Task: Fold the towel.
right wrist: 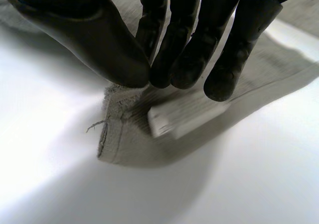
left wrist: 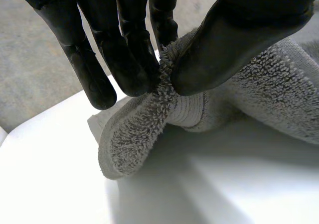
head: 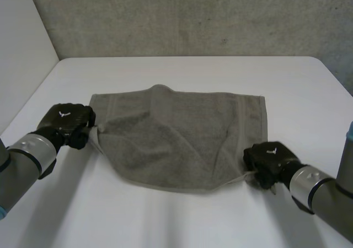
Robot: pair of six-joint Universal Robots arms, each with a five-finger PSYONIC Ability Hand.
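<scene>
pinching towel [head: 176,143] corners: left hand [head: 69,124] clearly, right hand [head: 267,158] apparently.

Rough, looped terry-cloth towel [head: 176,143]; smooth, matt white table [head: 182,220].

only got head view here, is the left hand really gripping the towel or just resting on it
Observer: Gripping. The left wrist view shows the left hand pinching a bunched edge of the towel between thumb and fingers.
Operator: and the right one
Observer: The right hand pinches the towel just in from its corner, thumb meeting fingertips.
Operator: anything odd at that corner
Observer: A loose thread sticks out from the hem.
</scene>
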